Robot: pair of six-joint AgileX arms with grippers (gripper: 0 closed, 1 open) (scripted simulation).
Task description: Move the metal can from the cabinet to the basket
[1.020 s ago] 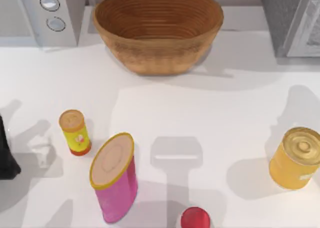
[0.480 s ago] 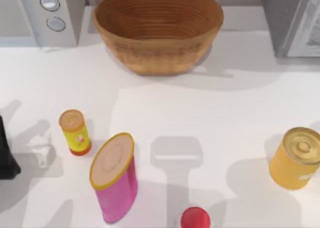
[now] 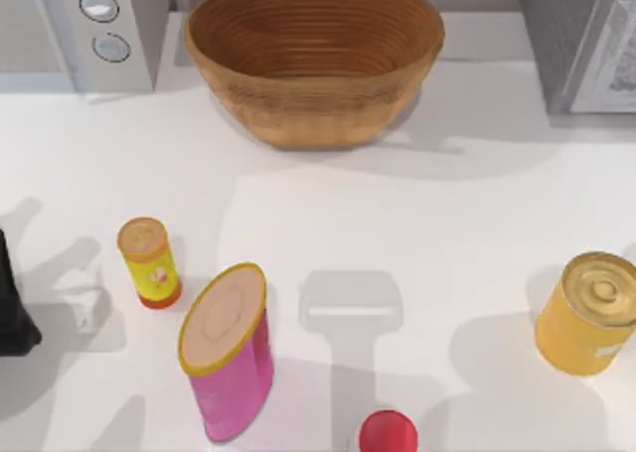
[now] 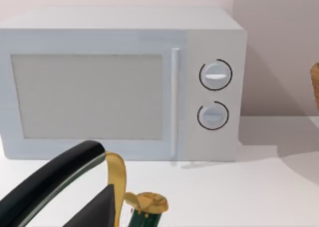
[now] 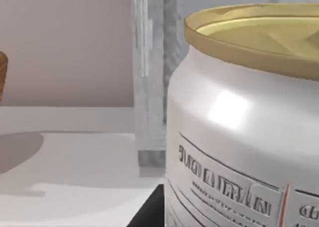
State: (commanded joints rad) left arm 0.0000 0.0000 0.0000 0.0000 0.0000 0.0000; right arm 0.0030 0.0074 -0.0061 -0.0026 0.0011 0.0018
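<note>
Shadow that lay on the bench's [image 3: 477,214] right side has withdrawn; nothing else has shifted. My left arm [image 3: 12,308] sits parked at the left edge. The basket [image 3: 313,94] stands far centre and the cabinet [image 3: 556,45] in the far right corner. The metal can [image 5: 239,137], as I judge it, looms beside the cabinet's edge. I cannot tell either arm's jaws. A careless swing left could clip the golden tin [image 3: 593,313], or the slick can could slip. The bench is smooth and white, the wall plain and pale.
</note>
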